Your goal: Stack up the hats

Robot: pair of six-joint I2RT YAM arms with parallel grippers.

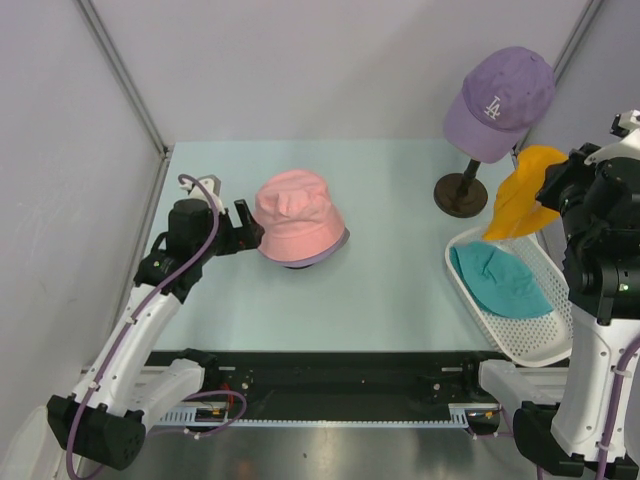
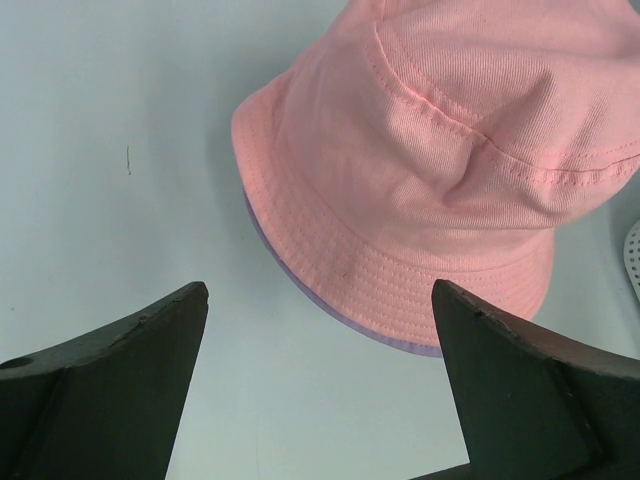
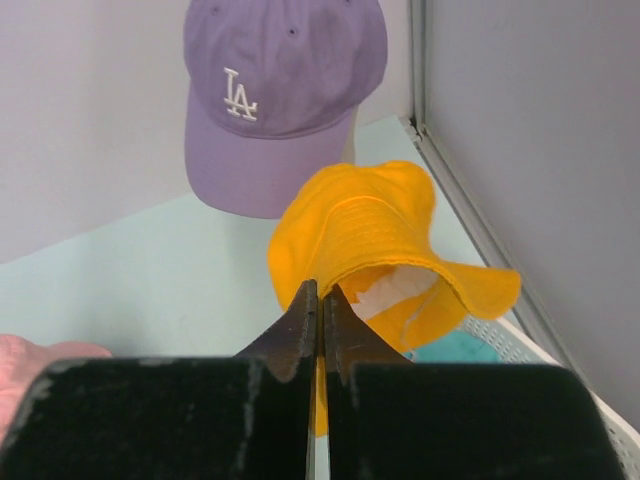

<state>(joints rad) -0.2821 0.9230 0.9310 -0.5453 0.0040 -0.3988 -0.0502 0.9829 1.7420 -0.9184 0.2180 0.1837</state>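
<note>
A pink hat (image 1: 297,217) (image 2: 470,150) sits on the table, stacked over a lavender hat whose brim edge (image 2: 390,335) (image 1: 338,246) peeks out beneath it. My left gripper (image 1: 246,228) (image 2: 320,300) stands open just left of this pile, touching nothing. High above the basket at the right hangs the orange hat (image 1: 522,190) (image 3: 380,230), its brim pinched in my right gripper (image 1: 552,185) (image 3: 320,292), which is shut on it. The teal hat (image 1: 492,280) (image 3: 455,347) lies in the white basket (image 1: 530,345).
A purple baseball cap (image 1: 500,98) (image 3: 280,90) with a white LA logo rests on a stand (image 1: 462,192) at the back right, close behind the hanging orange hat. Grey walls enclose the table on the left, back and right.
</note>
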